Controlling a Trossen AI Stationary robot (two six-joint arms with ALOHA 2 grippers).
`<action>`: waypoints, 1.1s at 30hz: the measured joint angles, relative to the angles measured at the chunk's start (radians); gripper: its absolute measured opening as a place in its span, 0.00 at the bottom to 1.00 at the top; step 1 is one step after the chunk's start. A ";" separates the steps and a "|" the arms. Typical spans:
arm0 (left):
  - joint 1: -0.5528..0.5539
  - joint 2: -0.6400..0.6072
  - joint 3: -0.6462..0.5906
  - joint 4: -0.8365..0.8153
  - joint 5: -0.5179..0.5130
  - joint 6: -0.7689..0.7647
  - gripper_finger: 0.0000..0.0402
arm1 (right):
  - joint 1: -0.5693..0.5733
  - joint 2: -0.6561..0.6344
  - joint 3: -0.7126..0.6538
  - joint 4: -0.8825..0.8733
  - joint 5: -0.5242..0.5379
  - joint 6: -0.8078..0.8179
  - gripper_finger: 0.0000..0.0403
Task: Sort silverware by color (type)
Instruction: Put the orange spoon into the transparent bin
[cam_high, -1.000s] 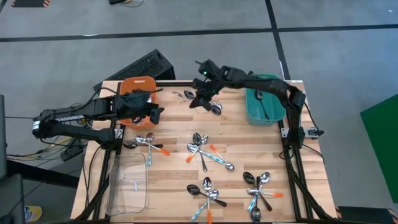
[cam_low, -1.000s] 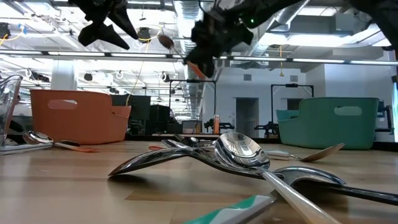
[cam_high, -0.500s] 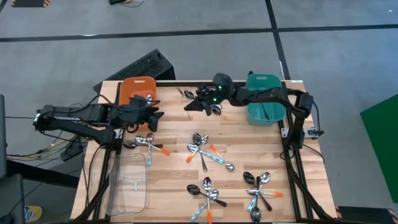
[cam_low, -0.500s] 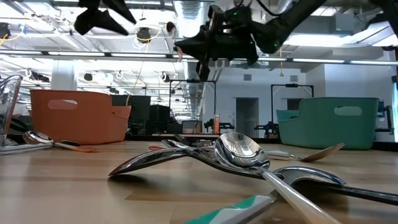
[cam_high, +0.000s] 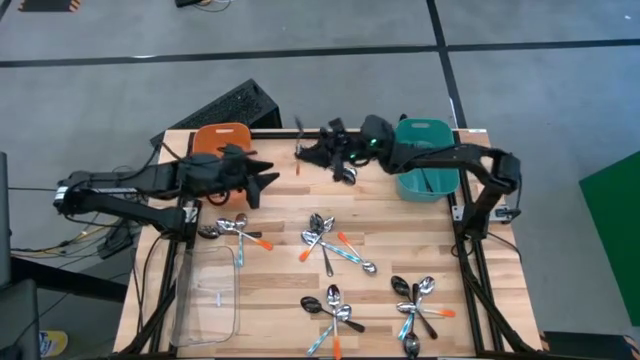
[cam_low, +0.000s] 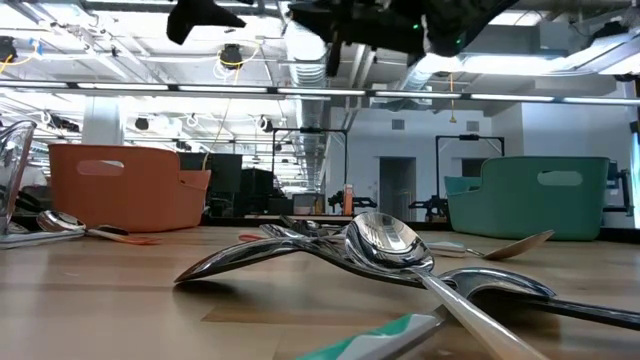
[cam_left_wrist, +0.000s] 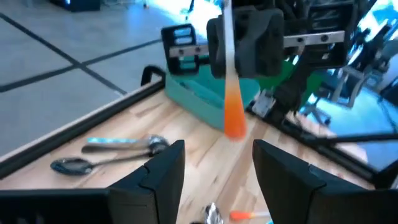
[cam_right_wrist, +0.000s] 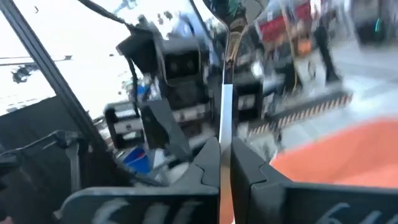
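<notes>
The right gripper (cam_high: 318, 152) hung above the far middle of the pale wooden slatted table (cam_high: 280, 285), its two dark fingers (cam_right_wrist: 205, 168) pressed together on the silver shaft of an orange-handled spoon (cam_left_wrist: 229, 74), which the left wrist view showed dangling with its orange end downward. The left gripper (cam_high: 262, 177) was raised over the far left part of the table, just right of the orange plastic bin (cam_high: 215, 139) and facing the held spoon, with its fingers (cam_left_wrist: 163, 171) spread apart and nothing between them. The teal plastic bin (cam_high: 425, 165) stood at the far right corner, with dark items lying inside it. A clear rectangular plastic tray (cam_high: 207, 295) lay at the near left. The remaining spoons lay on the boards in loose clusters: a small group near the left edge (cam_high: 235, 231), a mixed pile of shiny silver, orange-handled and light-blue-handled ones in the middle (cam_high: 330, 243), another nearer the front (cam_high: 335, 314), and a group with black ones at the near right (cam_high: 418, 303).
</notes>
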 joint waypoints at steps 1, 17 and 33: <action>0.005 -0.006 0.000 0.003 0.005 0.005 0.44 | -0.007 -0.015 -0.007 0.001 -0.001 -0.019 0.05; 0.155 0.142 -0.002 0.368 0.377 0.098 0.44 | 0.092 -0.032 -0.019 -0.118 0.014 -0.110 0.05; 0.163 0.180 -0.002 0.381 0.436 0.044 0.02 | 0.138 -0.032 -0.019 -0.133 0.037 -0.083 0.05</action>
